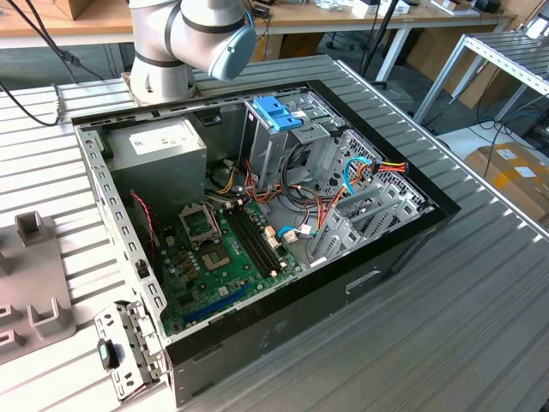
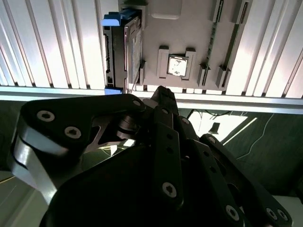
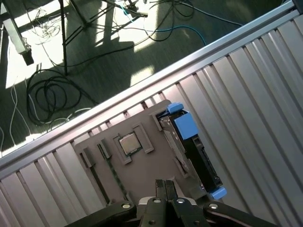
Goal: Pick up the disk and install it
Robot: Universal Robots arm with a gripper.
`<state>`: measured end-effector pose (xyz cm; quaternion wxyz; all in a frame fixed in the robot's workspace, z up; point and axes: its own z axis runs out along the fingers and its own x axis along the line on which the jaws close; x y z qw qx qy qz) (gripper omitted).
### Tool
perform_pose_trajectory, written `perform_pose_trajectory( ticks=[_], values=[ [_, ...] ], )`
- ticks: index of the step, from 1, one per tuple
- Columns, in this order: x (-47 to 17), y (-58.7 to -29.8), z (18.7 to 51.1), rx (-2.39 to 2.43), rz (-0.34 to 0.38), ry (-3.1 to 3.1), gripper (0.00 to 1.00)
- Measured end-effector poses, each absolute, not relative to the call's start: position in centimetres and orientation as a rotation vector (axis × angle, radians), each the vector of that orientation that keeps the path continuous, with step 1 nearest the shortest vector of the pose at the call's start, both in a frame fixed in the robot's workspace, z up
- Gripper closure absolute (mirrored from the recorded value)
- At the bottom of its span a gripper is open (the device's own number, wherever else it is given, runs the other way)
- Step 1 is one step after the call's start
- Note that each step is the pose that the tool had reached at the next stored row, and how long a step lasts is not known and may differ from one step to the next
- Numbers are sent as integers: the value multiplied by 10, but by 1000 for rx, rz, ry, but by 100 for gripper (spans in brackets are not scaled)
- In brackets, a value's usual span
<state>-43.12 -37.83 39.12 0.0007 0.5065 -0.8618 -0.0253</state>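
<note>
STATE: gripper (image 3: pixel 165 183) jaws pressed together, empty, over grey fixture plate (image 3: pixel 144 171) | DISK: the disk (image 3: pixel 191 151) stands on edge in the plate's slot, near the fingertips, untouched | RISK 1: closed jaws cannot straddle the carrier, so contact would likely knock or tip it | RISK 2: loose cables (image 1: pixel 306 206) by drive cage (image 1: pixel 273 150), upper centre of the exterior view, may snag insertion.

A ribbed metal counter (image 1: pixel 463 318) carries an open computer case (image 1: pixel 283 330), and the arm's base (image 1: pixel 159 81) stands just beyond it in the exterior view. In the first wrist view a grey tray (image 3: pixel 147 172) lies near the counter's edge, holding the disk (image 3: pixel 196 151) on edge beside a square chip (image 3: pixel 127 143)
</note>
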Motion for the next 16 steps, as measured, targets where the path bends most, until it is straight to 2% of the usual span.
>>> perform_pose_trajectory(
  ticks=[16],
  values=[
    [-431, -378, 391, 1667, -79, -2659, 89]
  ],
)
